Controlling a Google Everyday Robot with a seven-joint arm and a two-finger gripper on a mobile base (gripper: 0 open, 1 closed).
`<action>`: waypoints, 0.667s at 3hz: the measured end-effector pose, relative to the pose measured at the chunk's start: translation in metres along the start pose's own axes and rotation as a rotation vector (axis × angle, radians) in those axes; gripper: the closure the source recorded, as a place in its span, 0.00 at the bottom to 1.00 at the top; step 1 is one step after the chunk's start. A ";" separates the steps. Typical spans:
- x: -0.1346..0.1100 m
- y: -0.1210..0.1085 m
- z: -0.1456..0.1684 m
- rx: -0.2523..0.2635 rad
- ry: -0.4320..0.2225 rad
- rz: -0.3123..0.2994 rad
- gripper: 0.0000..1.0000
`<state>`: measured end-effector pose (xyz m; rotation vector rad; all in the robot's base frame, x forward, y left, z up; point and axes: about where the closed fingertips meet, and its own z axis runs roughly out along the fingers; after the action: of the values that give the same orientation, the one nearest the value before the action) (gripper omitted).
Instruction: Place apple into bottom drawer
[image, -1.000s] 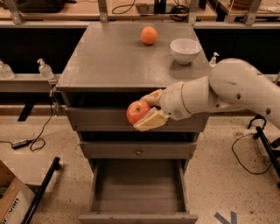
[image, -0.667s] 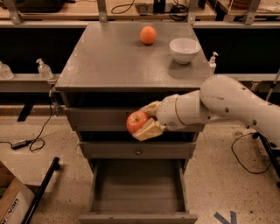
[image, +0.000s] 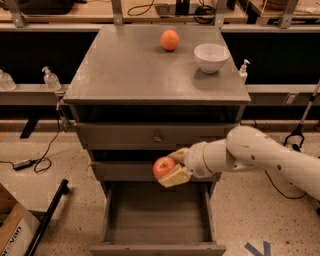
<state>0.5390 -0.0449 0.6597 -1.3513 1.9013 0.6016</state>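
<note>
**Apple gripped in front of the drawers, bottom drawer pulled out**

The white arm (image: 260, 157) reaches in from the right across the front of the grey bench (image: 135, 70). Its hand (image: 170, 167) sits at the level of the middle drawer (image: 122, 171). The two pale fingers are clamped around the apple (image: 162, 167), one finger (image: 179, 154) above it and the other beneath, so the fruit is pinched between them and clear of every surface. The apple is red with a lighter patch, and in this view it lies against the middle drawer's front, just above the back edge of the bottom drawer (image: 155, 217). How far forward of the drawer fronts it hangs cannot be told.

The bottom drawer stands wide open towards the camera, showing its plain grey inside. The top drawer (image: 120, 135) is pushed in, with a small knob at its middle.

On the bench top, an orange fruit (image: 169, 39) sits near the back. A white bowl (image: 211, 57) stands to its right, apart from it. A pump bottle (image: 50, 79) stands on a ledge to the left of the bench. A cardboard box (image: 15, 235) lies at the lower left corner on the speckled floor.
</note>
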 end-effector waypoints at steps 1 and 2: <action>0.038 0.001 0.022 -0.024 -0.017 0.153 1.00; 0.028 0.009 0.021 -0.015 0.005 0.088 1.00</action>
<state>0.5312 -0.0437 0.6239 -1.2849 1.9719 0.6571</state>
